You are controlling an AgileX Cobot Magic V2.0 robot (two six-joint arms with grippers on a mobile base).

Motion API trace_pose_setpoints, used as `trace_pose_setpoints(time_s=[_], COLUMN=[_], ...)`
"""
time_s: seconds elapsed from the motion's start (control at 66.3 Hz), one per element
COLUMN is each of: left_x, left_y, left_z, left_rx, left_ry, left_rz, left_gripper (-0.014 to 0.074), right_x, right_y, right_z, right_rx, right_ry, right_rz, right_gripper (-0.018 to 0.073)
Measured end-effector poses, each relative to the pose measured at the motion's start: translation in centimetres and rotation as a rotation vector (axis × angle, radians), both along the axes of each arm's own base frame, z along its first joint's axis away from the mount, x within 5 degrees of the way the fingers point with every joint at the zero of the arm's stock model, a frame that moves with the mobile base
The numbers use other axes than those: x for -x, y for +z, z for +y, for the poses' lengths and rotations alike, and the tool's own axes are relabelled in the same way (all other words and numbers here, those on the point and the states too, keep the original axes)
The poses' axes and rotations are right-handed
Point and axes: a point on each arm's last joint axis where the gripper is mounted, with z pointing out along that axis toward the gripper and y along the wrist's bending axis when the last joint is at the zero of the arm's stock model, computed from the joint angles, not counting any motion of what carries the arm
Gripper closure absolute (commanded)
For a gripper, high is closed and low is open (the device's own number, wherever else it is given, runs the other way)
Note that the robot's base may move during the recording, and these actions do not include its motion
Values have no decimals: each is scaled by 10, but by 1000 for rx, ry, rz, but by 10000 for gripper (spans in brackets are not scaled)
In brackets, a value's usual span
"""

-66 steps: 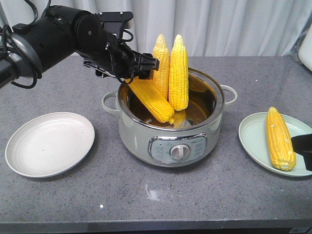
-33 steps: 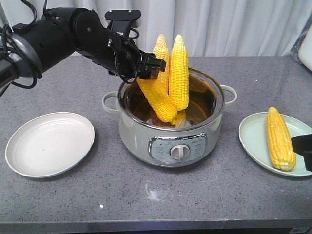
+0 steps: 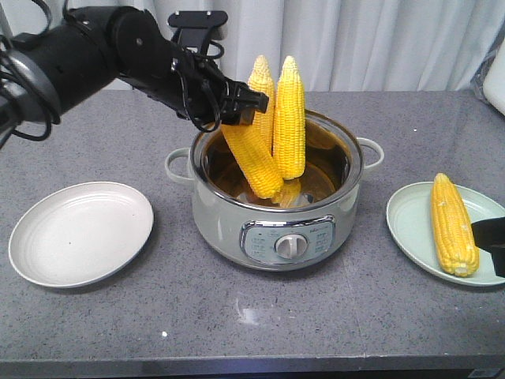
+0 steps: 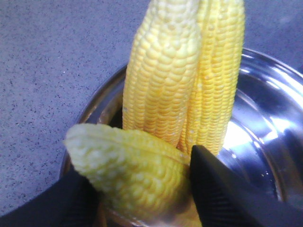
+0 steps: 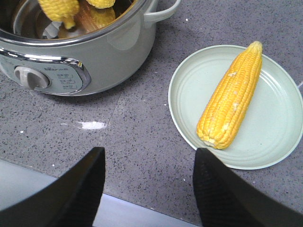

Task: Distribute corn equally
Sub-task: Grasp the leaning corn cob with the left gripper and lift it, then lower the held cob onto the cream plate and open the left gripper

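Three yellow corn cobs stand in the grey pot (image 3: 217, 217) at the table's middle. My left gripper (image 3: 241, 106) (image 4: 142, 187) is shut on the top end of the slanted corn cob (image 3: 254, 158) (image 4: 128, 177), which leans down into the pot. Two upright corn cobs (image 3: 289, 118) (image 4: 163, 85) stand just behind it. A fourth corn cob (image 3: 453, 225) (image 5: 230, 97) lies on the pale green plate (image 3: 410, 225) (image 5: 187, 101) at the right. My right gripper (image 5: 148, 163) hangs open over the table's front edge, near that plate, holding nothing.
An empty white plate (image 3: 80, 233) sits at the left front. The pot has side handles (image 3: 372, 151) and a control knob (image 3: 289, 246) (image 5: 32, 78) on its front. A white curtain hangs behind the table.
My left gripper has lifted slightly and shifted right with the slanted cob, which now stands steeper in the pot. The right arm has not moved.
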Motion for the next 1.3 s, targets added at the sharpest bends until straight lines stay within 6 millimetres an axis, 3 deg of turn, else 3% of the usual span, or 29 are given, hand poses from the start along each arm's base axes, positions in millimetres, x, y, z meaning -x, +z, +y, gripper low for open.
trace_pose_setpoints(time_s=[0.407, 0.618, 0.739, 0.889, 1.055, 1.296], left_x=[63, 93, 92, 80, 64, 58], left_y=[109, 135, 132, 110, 83, 38], left_z=[41, 75, 100, 124, 134, 143], left_rx=[6, -113, -201, -300, -344, -378], left_ry=[16, 115, 232, 330, 362, 364], left_rz=[-292, -303, -228, -57, 39, 196], left_gripper=[349, 349, 349, 349, 349, 349], right_x=[0, 0, 0, 0, 0, 0], right_y=[0, 0, 0, 0, 0, 0], right_z=[0, 0, 0, 0, 0, 0], right_rx=[0, 0, 0, 0, 0, 0], right_ry=[0, 0, 0, 0, 0, 0], right_rz=[0, 0, 0, 0, 0, 0], right_gripper=[160, 160, 160, 160, 160, 160])
